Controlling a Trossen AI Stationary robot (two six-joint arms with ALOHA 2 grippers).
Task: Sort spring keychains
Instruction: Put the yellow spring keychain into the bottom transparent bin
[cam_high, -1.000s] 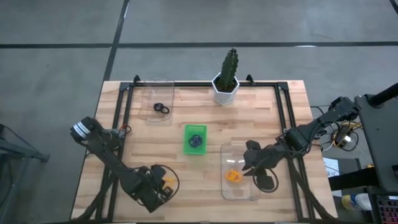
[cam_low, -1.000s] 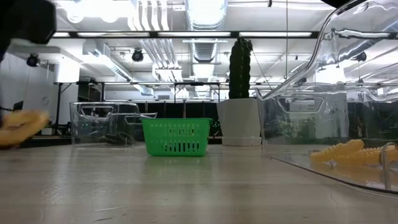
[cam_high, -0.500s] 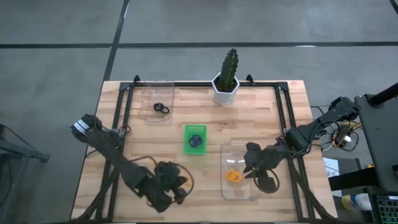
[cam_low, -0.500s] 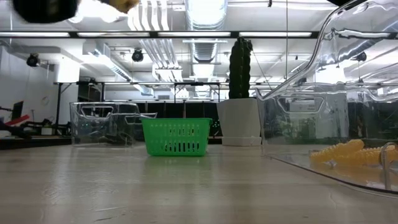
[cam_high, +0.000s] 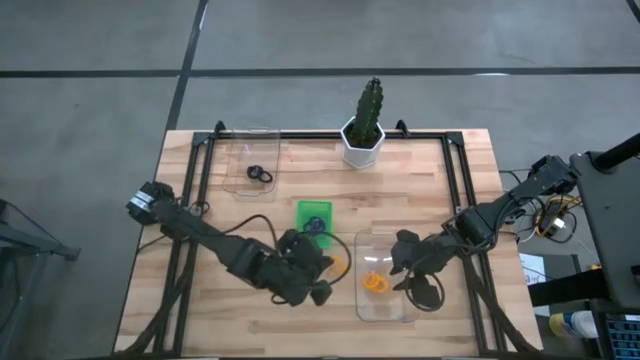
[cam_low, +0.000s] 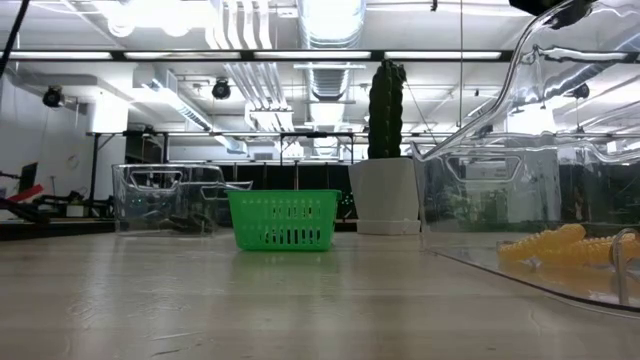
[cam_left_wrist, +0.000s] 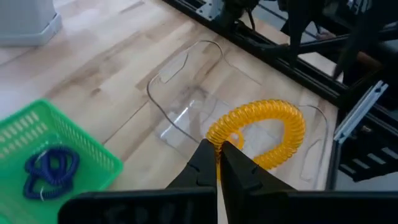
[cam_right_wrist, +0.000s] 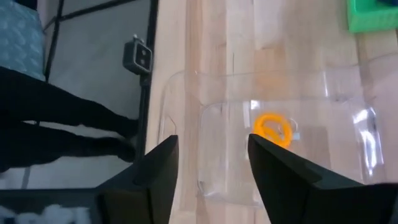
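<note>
Just short of the clear bin (cam_high: 385, 280), pinched at one coil by the left gripper (cam_left_wrist: 217, 163), an orange spring keychain (cam_left_wrist: 258, 132), likely light, springy, apt to dangle; right gripper (cam_right_wrist: 211, 163) spread, waiting above.

The left gripper (cam_high: 333, 268), pinched on an orange keychain (cam_high: 338, 267), has swung from the table's 7 o'clock corner toward 3 o'clock, ending just short of the near clear bin (cam_high: 360, 300) and at 6 o'clock of the green tray (cam_high: 301, 236). In the low view the keychain and the dark arm have both left the picture.
</note>
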